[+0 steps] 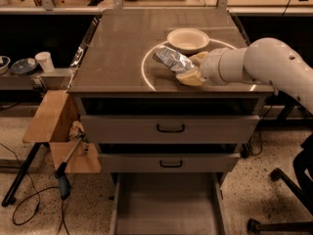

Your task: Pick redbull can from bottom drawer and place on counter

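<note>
With the small, crinkled silver redbull can (171,60) clamped tilted in the tan-fingered gripper (190,68) over the flat grey-brown counter (117,53) near its front edge, lower it upright inside the thin white circle (145,72), clear of the round white bowl (188,38), before releasing.

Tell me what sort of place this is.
Likely a robotics lab or workshop: a drawer cabinet whose counter bears a white circle, workbenches behind, cables on the floor. The gripper holds the redbull can over that counter.
</note>
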### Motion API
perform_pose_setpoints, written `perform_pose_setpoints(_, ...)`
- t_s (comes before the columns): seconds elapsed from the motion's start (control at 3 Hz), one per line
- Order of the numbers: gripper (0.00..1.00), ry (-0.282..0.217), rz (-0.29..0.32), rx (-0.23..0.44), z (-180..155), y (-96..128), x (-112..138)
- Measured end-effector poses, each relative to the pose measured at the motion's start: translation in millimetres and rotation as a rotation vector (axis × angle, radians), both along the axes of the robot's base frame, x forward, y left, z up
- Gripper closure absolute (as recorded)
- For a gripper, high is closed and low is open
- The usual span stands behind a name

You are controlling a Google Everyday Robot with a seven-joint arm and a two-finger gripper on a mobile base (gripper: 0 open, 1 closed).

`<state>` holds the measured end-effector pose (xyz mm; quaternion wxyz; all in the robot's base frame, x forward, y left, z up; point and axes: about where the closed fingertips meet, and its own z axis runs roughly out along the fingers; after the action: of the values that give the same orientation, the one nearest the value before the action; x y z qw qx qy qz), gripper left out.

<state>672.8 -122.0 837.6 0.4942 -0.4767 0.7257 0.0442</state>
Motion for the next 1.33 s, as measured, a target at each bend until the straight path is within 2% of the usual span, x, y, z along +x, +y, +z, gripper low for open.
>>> perform_pose_setpoints(0.67, 1.0, 0.006, -0.012, -0.009, -0.3, -1.7, 7.4)
perform_pose_setpoints(1.0, 0.84, 0.006, -0.012, -0.009, 0.1, -1.6, 7.4)
perform_pose_setpoints(1.33, 0.61, 0.006, -0.012, -0.009, 0.1, -1.6, 7.4)
